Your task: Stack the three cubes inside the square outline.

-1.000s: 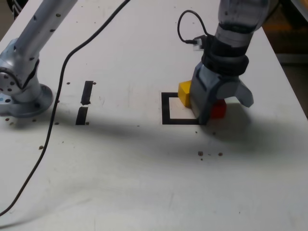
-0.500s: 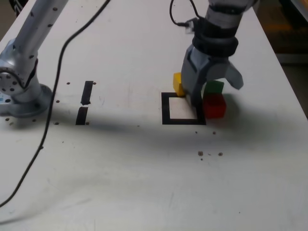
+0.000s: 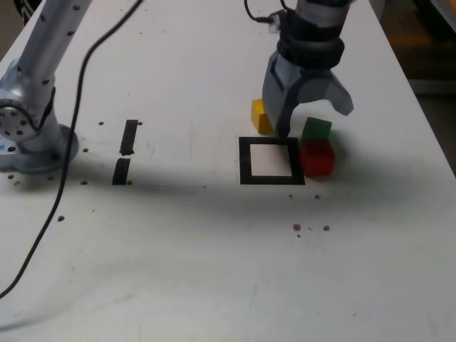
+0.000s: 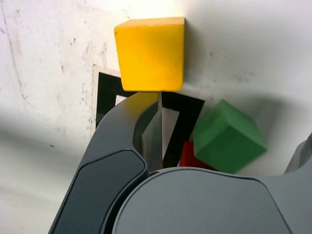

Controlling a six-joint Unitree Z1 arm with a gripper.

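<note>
The square outline (image 3: pixel 244 161) of black tape has a white centre with nothing in it. The yellow cube (image 3: pixel 261 116) sits just beyond its far edge, outside the tape. The red cube (image 3: pixel 318 158) stands against the outline's side on the exterior view's right, and the green cube (image 3: pixel 316 130) is directly behind it, touching it. My gripper (image 3: pixel 313 118) hangs open above the yellow and green cubes and holds nothing. In the wrist view one dark finger (image 4: pixel 122 146) points at the yellow cube (image 4: pixel 151 53); the green cube (image 4: pixel 229 136) partly covers the red cube (image 4: pixel 189 156) beside the outline (image 4: pixel 181 124).
The arm's base (image 3: pixel 28 135) stands at the exterior view's left, with a black cable (image 3: pixel 71 164) trailing over the table. Two short black tape strips (image 3: pixel 127 149) lie left of the outline. Small dark specks (image 3: pixel 310 228) dot the table near the outline.
The open gripper has risen and drawn back from the outline. The yellow cube has slid from the outline's far edge to just beyond it. The green cube has come into sight.
</note>
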